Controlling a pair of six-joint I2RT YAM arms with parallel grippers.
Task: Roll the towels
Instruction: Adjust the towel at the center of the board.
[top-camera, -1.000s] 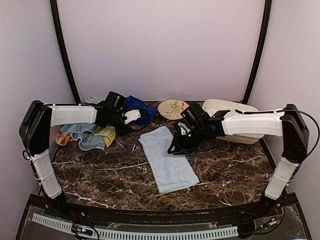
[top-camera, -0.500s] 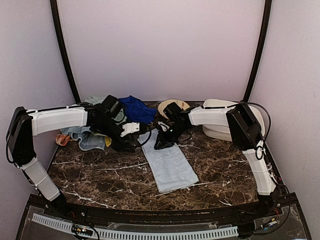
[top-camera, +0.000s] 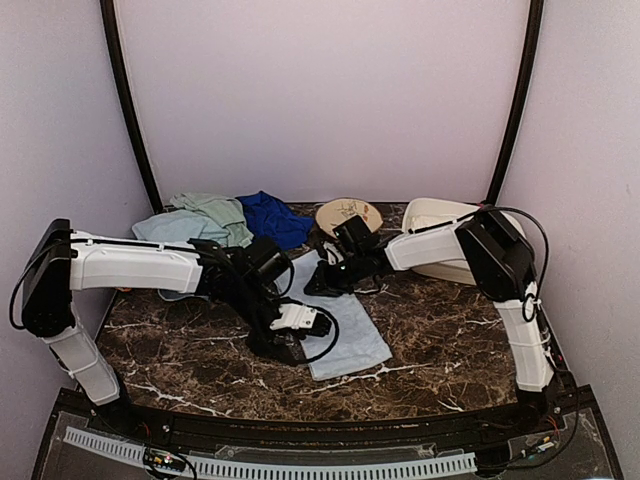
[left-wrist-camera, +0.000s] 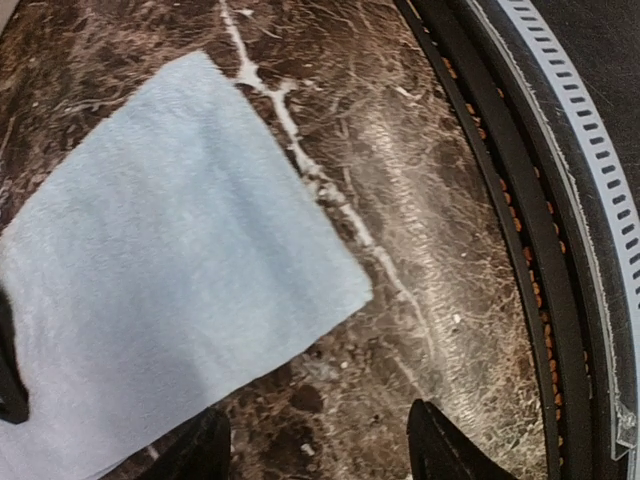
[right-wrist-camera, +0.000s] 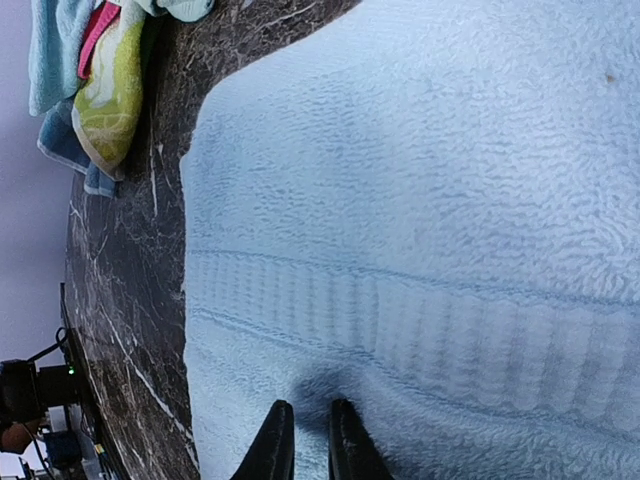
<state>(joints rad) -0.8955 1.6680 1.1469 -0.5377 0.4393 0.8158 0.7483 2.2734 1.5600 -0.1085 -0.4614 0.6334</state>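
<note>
The dark brown marble-patterned desk (top-camera: 440, 330) carries a light blue terry towel (top-camera: 345, 325) spread flat at its middle. At the far left lies a heap of cloths, among them a pale green towel (top-camera: 215, 212) and a royal blue towel (top-camera: 272, 215). A round beige patterned plate (top-camera: 348, 213) sits at the far edge, and a white rectangular plastic tub (top-camera: 440, 215) at the far right.

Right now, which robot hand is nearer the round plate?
Right. The right hand is at the far end of the pale blue towel, just before the plate; the left hand is by its near left edge.
</note>
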